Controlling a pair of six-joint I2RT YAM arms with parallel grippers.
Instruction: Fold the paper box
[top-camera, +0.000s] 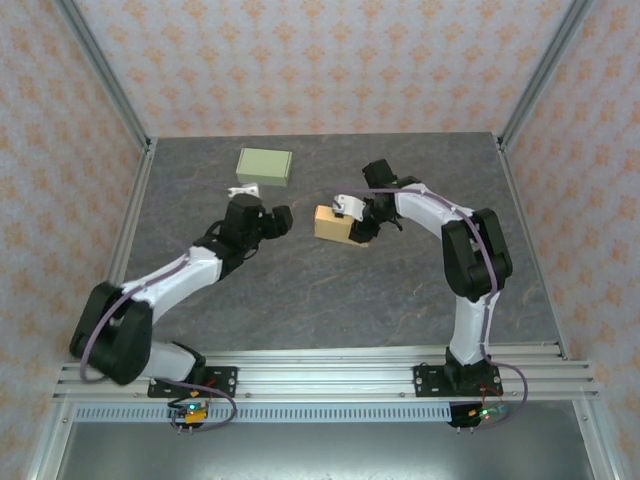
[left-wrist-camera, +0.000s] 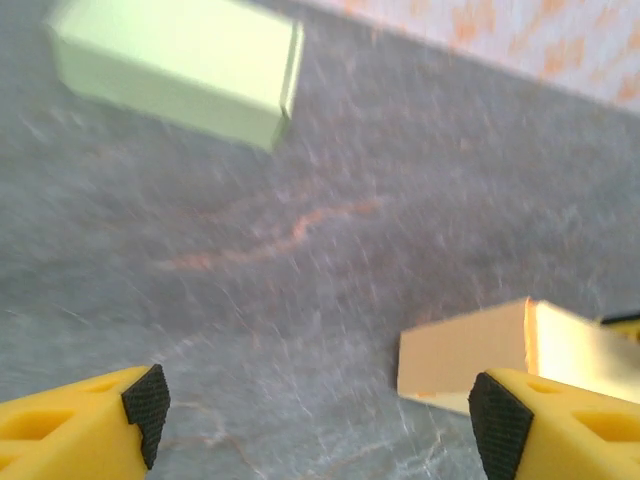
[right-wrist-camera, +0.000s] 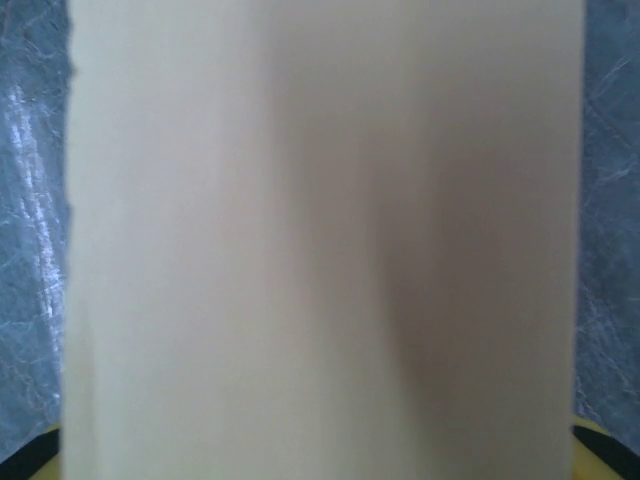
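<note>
Mid-table, right hand (top-camera: 352, 214) clasps tan box (top-camera: 330, 226) — left hand (left-wrist-camera: 315, 420) (spread) nearby

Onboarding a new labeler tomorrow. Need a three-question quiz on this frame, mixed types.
1. True or false: the left gripper is open and holds nothing.
2. Which box lies farther back on the table? A) green box B) tan box C) they are level
3. Fill in: the right gripper is at the ____ box.

Key: 1 true; 2 A; 3 tan.
</note>
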